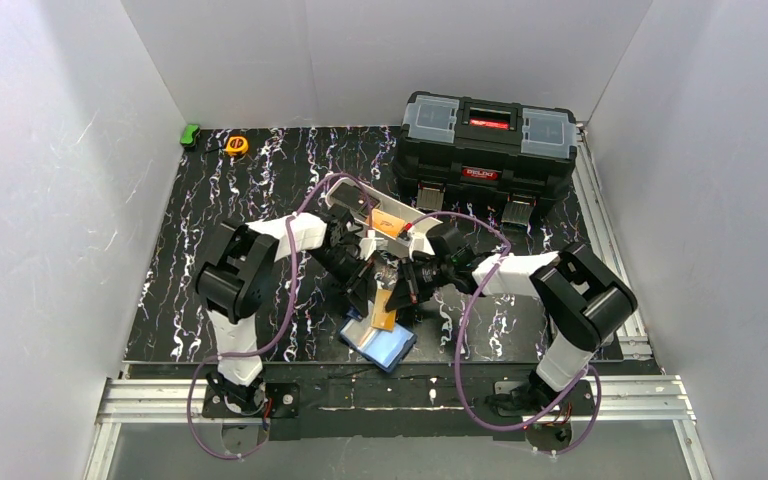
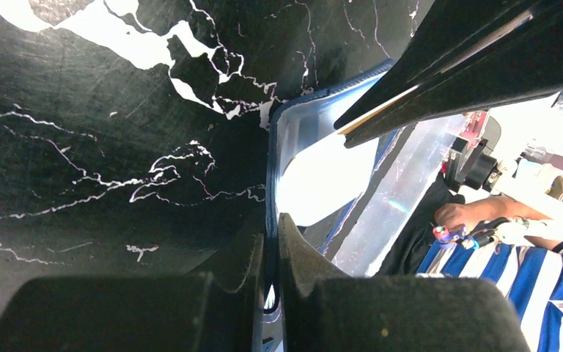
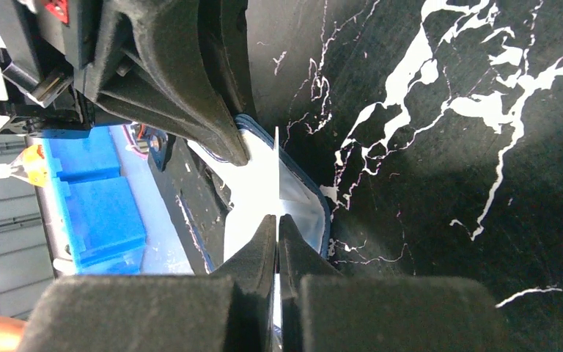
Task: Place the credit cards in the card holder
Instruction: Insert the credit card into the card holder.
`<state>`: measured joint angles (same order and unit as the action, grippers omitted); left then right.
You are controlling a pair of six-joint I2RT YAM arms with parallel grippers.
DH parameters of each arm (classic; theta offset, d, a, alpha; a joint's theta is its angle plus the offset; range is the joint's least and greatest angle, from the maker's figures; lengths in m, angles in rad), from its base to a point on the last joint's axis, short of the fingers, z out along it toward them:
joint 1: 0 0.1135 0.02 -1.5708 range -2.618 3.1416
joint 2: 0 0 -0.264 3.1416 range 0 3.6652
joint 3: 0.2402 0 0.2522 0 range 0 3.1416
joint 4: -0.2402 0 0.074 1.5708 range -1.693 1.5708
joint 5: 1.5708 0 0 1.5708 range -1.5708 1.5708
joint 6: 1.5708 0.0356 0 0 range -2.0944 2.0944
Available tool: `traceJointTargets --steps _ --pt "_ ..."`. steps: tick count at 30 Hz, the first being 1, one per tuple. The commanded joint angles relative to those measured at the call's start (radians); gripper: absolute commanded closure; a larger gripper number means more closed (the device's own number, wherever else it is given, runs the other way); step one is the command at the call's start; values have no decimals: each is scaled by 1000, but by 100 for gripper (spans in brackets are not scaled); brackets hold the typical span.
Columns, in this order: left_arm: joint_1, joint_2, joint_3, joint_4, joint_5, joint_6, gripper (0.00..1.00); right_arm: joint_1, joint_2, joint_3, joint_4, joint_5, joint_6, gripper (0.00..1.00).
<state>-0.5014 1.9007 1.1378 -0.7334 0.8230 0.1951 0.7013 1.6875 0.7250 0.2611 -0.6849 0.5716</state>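
Note:
The navy card holder (image 1: 388, 349) lies open on the black marbled mat, its light blue inside facing up. My left gripper (image 1: 367, 298) is shut on the holder's navy rim (image 2: 282, 132); in the left wrist view the rim runs between the closed pads (image 2: 272, 220). My right gripper (image 1: 407, 290) is shut on an orange-yellow credit card (image 1: 384, 308), which stands tilted over the open holder. The right wrist view shows that card edge-on (image 3: 276, 169) above the closed tips (image 3: 277, 218), over the holder's pocket (image 3: 308, 202). Whether the card's lower edge is inside a pocket is hidden.
A long white tray (image 1: 352, 198) lies behind the grippers with another orange card (image 1: 390, 223) in it. A big black toolbox (image 1: 488, 145) stands at the back right. A yellow tape measure (image 1: 236, 145) and a green object (image 1: 190, 135) sit at the back left.

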Motion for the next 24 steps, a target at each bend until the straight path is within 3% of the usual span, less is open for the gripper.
traceJointTargets --steps 1,8,16,24 --pt "23 -106 -18 -13 33 -41 100 -12 -86 -7 12 35 -25 99" --pt "193 -320 -85 94 165 -186 100 -16 -240 -14 -2 87 -19 99" --pt "223 -521 -68 107 312 -207 100 -16 -434 -47 73 135 -1 99" --pt "224 -656 -180 501 367 -572 100 -16 -571 -90 134 240 35 99"
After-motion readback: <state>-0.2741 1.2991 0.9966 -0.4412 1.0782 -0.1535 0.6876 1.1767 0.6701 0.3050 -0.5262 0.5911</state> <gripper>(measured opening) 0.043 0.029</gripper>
